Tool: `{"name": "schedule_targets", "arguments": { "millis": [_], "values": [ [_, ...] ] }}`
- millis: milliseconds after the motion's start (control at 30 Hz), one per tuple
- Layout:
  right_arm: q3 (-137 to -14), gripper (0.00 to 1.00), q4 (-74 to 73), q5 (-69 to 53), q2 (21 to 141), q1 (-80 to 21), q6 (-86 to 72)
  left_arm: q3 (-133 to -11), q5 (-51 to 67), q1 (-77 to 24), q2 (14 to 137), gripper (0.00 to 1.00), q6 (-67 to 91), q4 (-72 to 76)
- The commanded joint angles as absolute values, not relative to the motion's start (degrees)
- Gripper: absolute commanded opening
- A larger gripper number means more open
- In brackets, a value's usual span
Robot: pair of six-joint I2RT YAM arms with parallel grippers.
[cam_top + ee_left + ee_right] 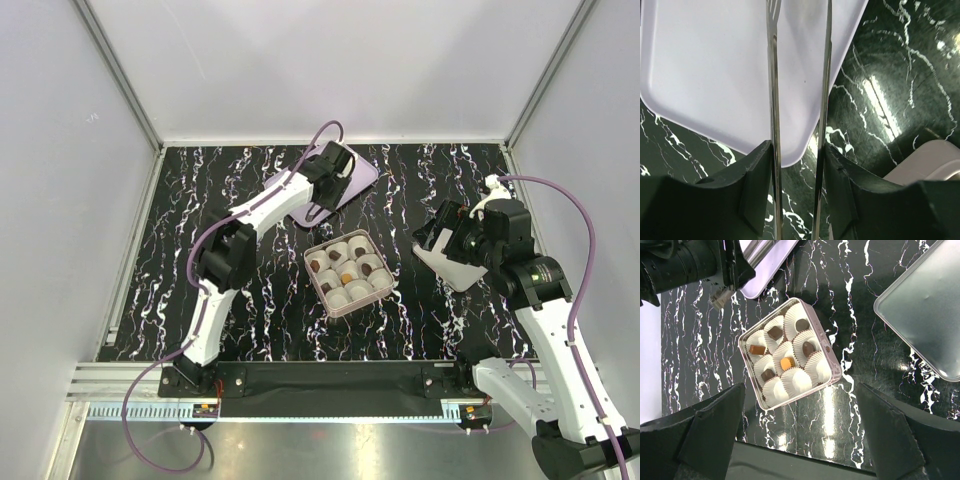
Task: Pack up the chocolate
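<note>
Six small chocolate pieces (808,346), four dark brown, one light brown and one orange, are seated singly in white pleated paper cups (799,382) inside a square pale pink box (831,357); three cups hold nothing. A lavender rounded-square lid (715,75) is seen beyond it, under the left gripper (799,50), which grips thin metal tongs that are parted and hold nothing. A grey rounded tray (925,305) lies beside the box. The right gripper (800,440) is spread wide.
</note>
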State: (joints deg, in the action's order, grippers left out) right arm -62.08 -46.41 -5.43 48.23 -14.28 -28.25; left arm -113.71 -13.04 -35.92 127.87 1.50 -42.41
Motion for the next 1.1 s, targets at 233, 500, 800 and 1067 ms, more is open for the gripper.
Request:
{"name": "schedule_targets", "arguments": {
  "millis": [233,500,800,1067],
  "values": [
    [-62.14,1.00,-45.00,-4.13,48.25,-14.24,-26.90,-117.86,-12.48,-36.04,129.46,0.45,0.88,-39.73],
    [-61.87,0.99,-45.26,-3.78,48.34,-14.24,-26.72,-117.86,-12.75,-36.04,130.08,0.44,1.05,-39.90],
    [-61.70,1.00,-45.26,-3.78,48.08,-14.24,-26.98,-117.95,-13.01,-36.04,128.76,0.40,1.05,-40.87],
    [-61.61,1.00,-45.26,-3.78,47.90,-14.24,-27.25,-117.95,-14.15,-36.04,127.18,0.38,0.70,-41.84]
  ]
}}
